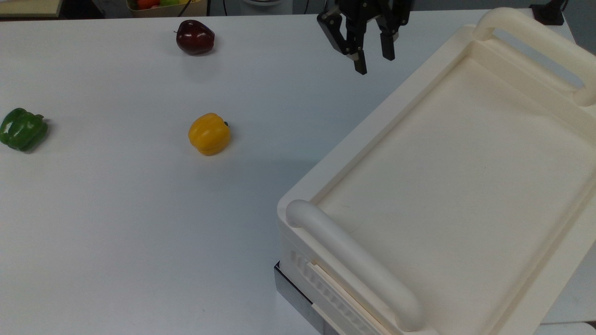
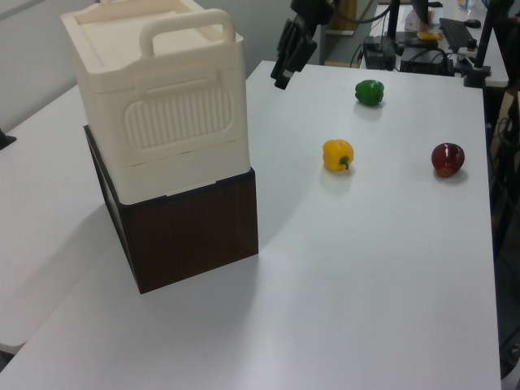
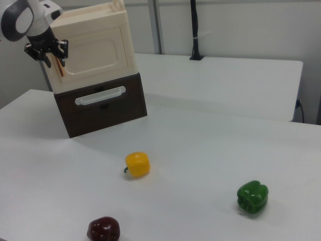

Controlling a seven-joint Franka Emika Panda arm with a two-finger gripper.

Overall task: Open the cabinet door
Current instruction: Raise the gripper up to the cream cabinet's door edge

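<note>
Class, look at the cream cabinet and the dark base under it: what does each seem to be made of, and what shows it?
Cream cabinet: probably moulded plastic, matte; its ribbed side panel and thick rounded handles look cast in one piece.

Dark base: seemingly wood or wood-look laminate, dull brown with faint vertical grain; the look leaves open which.

Base's pale handle: likely plastic, smooth.

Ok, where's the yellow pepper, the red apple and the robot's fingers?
yellow pepper [image 1: 209, 134]: top view, middle of its body.
red apple [image 1: 195, 37]: top view, middle of its rounded side.
fingers [image 1: 360, 63]: top view, near the tip of one black finger.
</note>
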